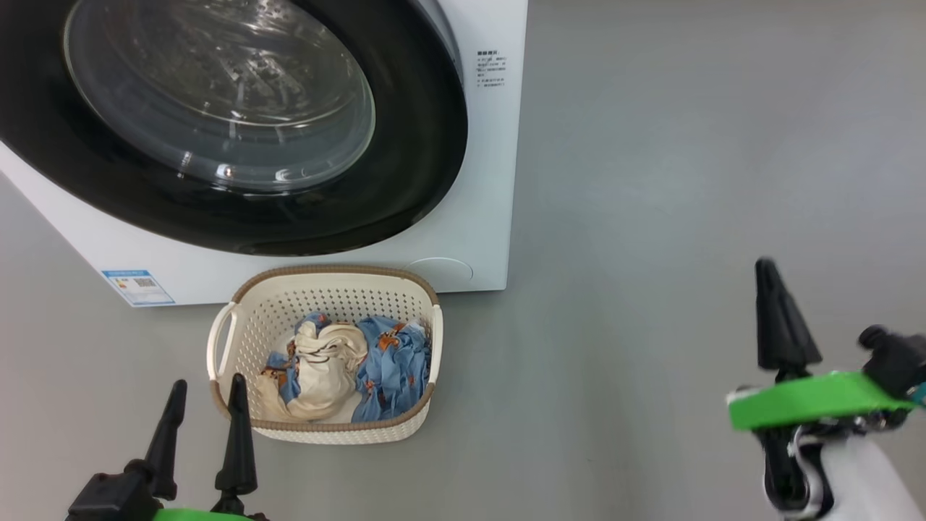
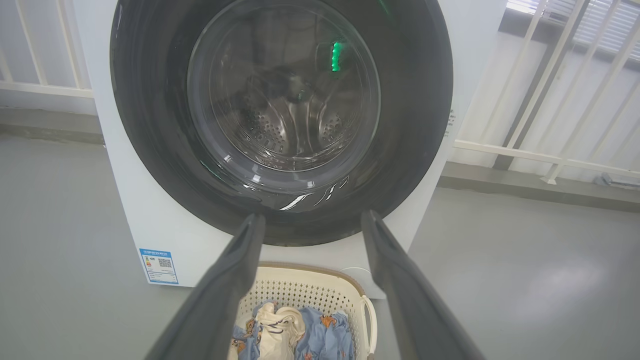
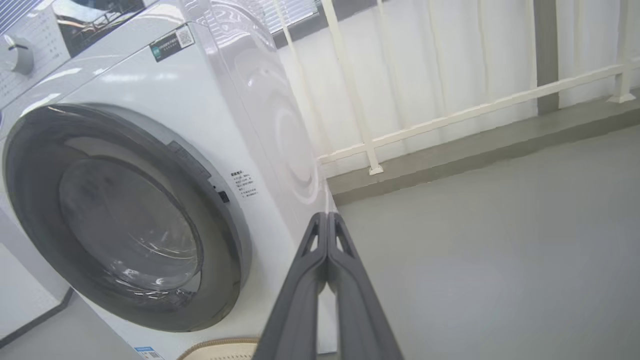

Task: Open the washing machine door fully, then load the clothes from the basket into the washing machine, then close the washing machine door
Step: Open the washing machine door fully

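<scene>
Down at the near left, the left gripper (image 1: 207,381) is hanging with its two fingers spread wide and holding nothing. Its tips are pointing far toward the machine and standing just beside the near left corner of the basket (image 1: 340,304). The basket is sitting on the grey floor (image 1: 687,181) just in front of the washing machine (image 1: 477,181), and the clothes (image 1: 362,369), cream-white and light-blue print, are lying heaped inside it. Beyond the basket, the washing machine door (image 1: 405,145) is lying shut against the white front, its glass bowl (image 1: 217,94) bulging outward; nothing is being loaded yet. Off to the right, well apart from machine and basket, the right gripper (image 1: 768,271) is hovering over bare floor with its fingers pressed together, gripping nothing. Seen along those fingers, the machine's right front corner is showing, and a grey notch (image 3: 189,156) is breaking the door's right rim. That is looking like the pull point, though it is too small to be sure. If so, the door's free edge is lying to the far left of the right gripper, and the right arm is standing nearer to it than the left. The opening move is probably calling for that gripper to travel left and far to hook the rim.
</scene>
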You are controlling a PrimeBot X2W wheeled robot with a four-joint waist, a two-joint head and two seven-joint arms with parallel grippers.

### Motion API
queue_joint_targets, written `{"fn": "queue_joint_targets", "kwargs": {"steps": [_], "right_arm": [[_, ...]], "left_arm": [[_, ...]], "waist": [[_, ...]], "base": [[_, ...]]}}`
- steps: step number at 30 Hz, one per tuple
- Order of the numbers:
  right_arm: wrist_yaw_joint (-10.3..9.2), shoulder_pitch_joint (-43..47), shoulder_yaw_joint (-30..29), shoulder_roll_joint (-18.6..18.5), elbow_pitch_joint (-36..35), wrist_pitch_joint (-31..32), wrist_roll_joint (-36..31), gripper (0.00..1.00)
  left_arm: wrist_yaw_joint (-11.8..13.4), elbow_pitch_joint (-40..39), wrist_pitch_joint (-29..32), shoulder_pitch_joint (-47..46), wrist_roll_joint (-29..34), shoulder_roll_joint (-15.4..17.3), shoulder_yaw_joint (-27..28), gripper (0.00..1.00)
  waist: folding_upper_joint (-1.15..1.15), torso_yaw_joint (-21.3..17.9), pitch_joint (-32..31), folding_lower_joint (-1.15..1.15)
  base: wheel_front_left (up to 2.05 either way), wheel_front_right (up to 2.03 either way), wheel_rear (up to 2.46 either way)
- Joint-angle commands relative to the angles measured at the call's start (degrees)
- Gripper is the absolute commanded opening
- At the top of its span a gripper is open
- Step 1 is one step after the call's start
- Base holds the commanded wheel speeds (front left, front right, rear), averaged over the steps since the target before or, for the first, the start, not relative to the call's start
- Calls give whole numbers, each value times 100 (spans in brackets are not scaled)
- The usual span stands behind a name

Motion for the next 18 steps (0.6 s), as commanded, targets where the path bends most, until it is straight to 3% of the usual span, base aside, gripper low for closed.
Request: {"fn": "queue_joint_targets", "kwargs": {"steps": [1,9,18], "right_arm": [[32,-382,85,-5,-134,-71,443,0],[32,-1567,582,-179,-51,-71,2589,0],[32,-2839,1226,-797,559,-71,4114,0]], "left_arm": [[3,-175,-52,-194,-51,21,140,100],[3,-202,-52,-447,-211,-44,-19,100],[3,-176,-52,-684,-336,-71,-200,100]], "waist": [[0,35,48,0],[0,206,396,0],[0,529,736,0]], "base": [[0,0,0],[0,0,0],[0,0,0]]}}
